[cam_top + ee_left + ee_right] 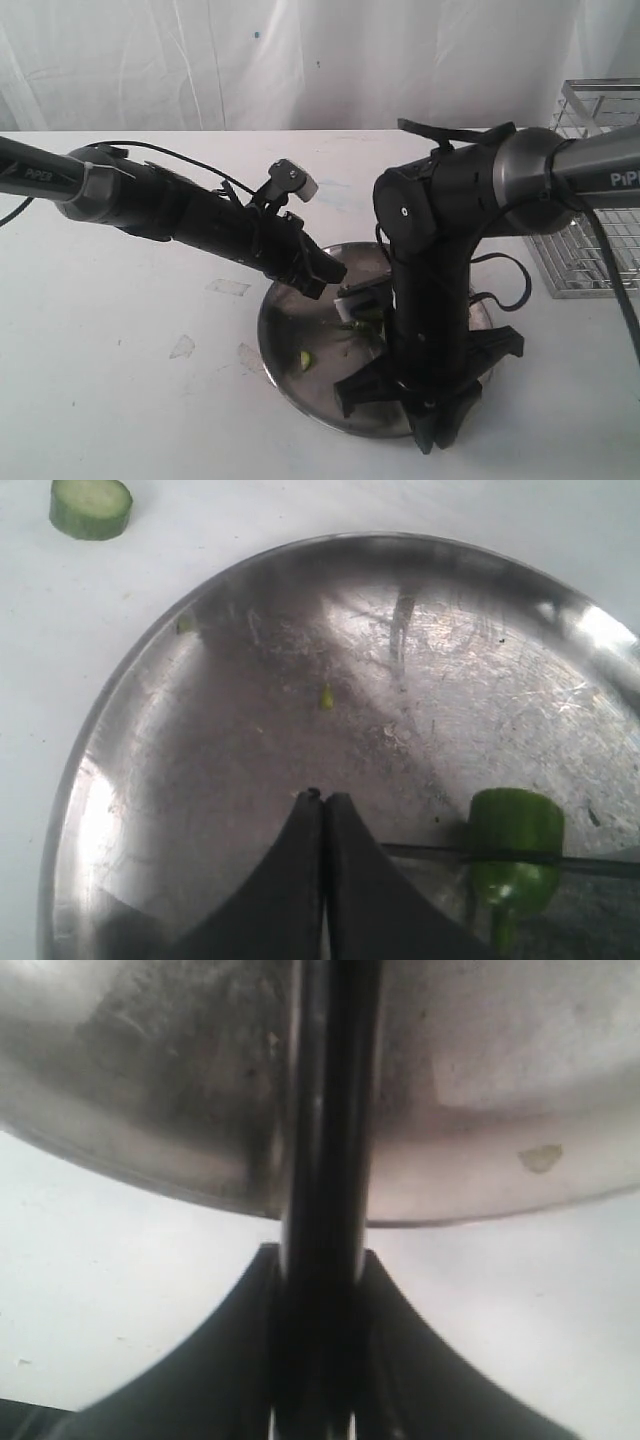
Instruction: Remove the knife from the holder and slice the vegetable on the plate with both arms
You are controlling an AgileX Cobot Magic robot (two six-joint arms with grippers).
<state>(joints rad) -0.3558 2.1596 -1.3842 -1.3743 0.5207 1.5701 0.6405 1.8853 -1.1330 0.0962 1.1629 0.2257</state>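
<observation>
Here the slicing step is judged to be in hand: the knife (pixel 325 1160) is already out of the holder (pixel 592 190), which stands at the far right edge of the tabletop (pixel 120 350). The plate (pixel 272 345) sits near the front edge, approx. mid-tabletop. In the left wrist view the thin blade is seen laid across the vegetable (pixel 512 865), on the plate, stem pointing away from the cut. A loose green slice (pixel 91 505) lies on the tabletop just off the plate rim.

Right gripper (pixel 318 1260): fingers closed on the black knife handle, which fills the gap between them. Left gripper (pixel 323 810): fingers pressed together w/ nothing between them, tips over bare plate near the vegetable; contact w/ the plate can't be told.

Next move, as judged: the blade is to be pressed down through the vegetable while it is kept steady.
</observation>
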